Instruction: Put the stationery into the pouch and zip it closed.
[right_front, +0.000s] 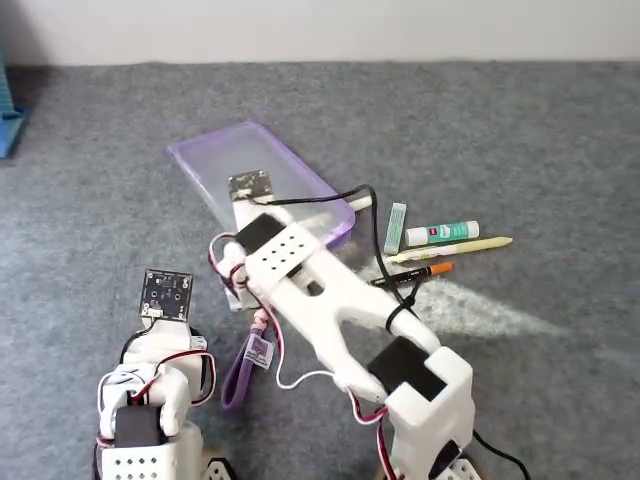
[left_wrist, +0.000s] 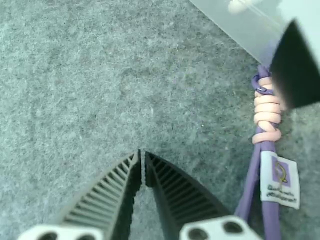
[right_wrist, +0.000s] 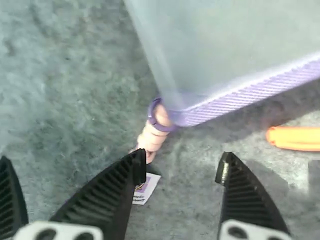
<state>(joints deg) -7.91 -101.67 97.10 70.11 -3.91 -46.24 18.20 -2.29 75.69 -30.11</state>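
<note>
**A:** Where is the pouch lying, seen from the open tool?

**B:** The translucent purple plastic pouch (right_front: 265, 175) is lying flat on the grey felt tabletop (right_front: 520, 130). In the high view its long axis is running from far left to near right. Its near corner is sitting just ahead of the right gripper (right_wrist: 182, 160), whose fingers are standing wide apart and holding nothing.

**A:** What is hanging off that corner?

**B:** A peach coiled cord (right_wrist: 151, 135) and a purple woven strap (right_front: 238, 375) are hanging there. The strap is trailing back towards the robot, between the two arms.

**A:** What is the other arm doing?

**B:** The left gripper (left_wrist: 141, 156) is hovering over bare felt with its fingers pressed together and empty. The strap is lying just beside it.

**A:** And the stationery?

**B:** It is lying outside the pouch, just beyond its right-hand end:
- a pale green eraser block (right_front: 396, 227)
- a white and green glue stick (right_front: 442, 233)
- a pale yellow pen (right_front: 465, 246)
- a dark pen with an orange tip (right_front: 415, 273)

The three long pieces are all pointing roughly left to right. I cannot tell whether anything is already lying inside the pouch.

**A:** So which arm is closer?

**B:** I'm judging the right arm closer, both to the corner and to the stationery. The next grasp is likely turning on that corner, straight ahead of its open fingers.
</note>
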